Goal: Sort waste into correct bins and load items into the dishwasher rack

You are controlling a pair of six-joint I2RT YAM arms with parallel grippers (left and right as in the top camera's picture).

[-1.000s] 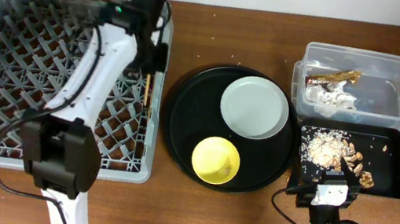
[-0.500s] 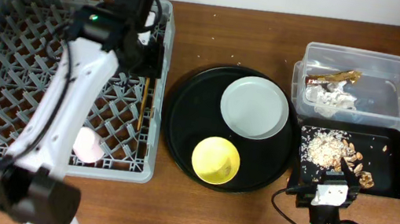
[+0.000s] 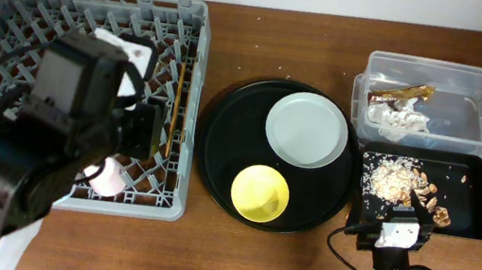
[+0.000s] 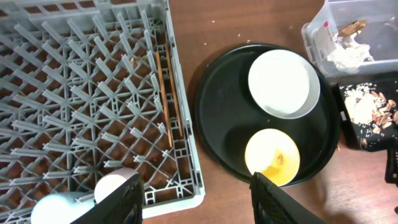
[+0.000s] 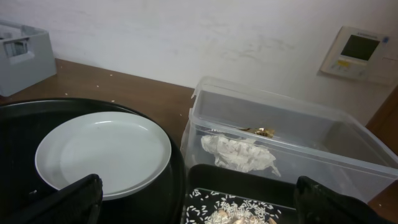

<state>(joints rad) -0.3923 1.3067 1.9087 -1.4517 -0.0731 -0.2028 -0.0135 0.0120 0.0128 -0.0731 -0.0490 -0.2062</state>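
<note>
My left gripper (image 4: 199, 202) hangs open and empty above the front right corner of the grey dishwasher rack (image 4: 37, 68). The brown chopsticks (image 4: 168, 93) lie in the rack along its right wall. A pink cup (image 4: 115, 186) and a paler cup (image 4: 53, 208) sit at the rack's front. The plate (image 3: 307, 131) and yellow bowl (image 3: 260, 193) rest on the round black tray (image 3: 221, 142). The clear tub (image 3: 478, 89) holds tissue (image 3: 397, 117) and a wrapper strip (image 3: 408, 90). Food scraps (image 3: 395, 180) lie in the shallow black tray (image 3: 469, 212). My right gripper (image 5: 199, 205) is open at that tray's near edge.
Small crumbs dot the brown table (image 3: 258, 23) behind the round tray. The left arm (image 3: 17, 159) rises high over the rack's front and hides that part from above. A wall (image 5: 186, 31) stands close behind the tub.
The left gripper opened and let go of the chopsticks, which now lie in the rack. That arm drew back from the rack's far right corner toward its front. The right arm stayed still.
</note>
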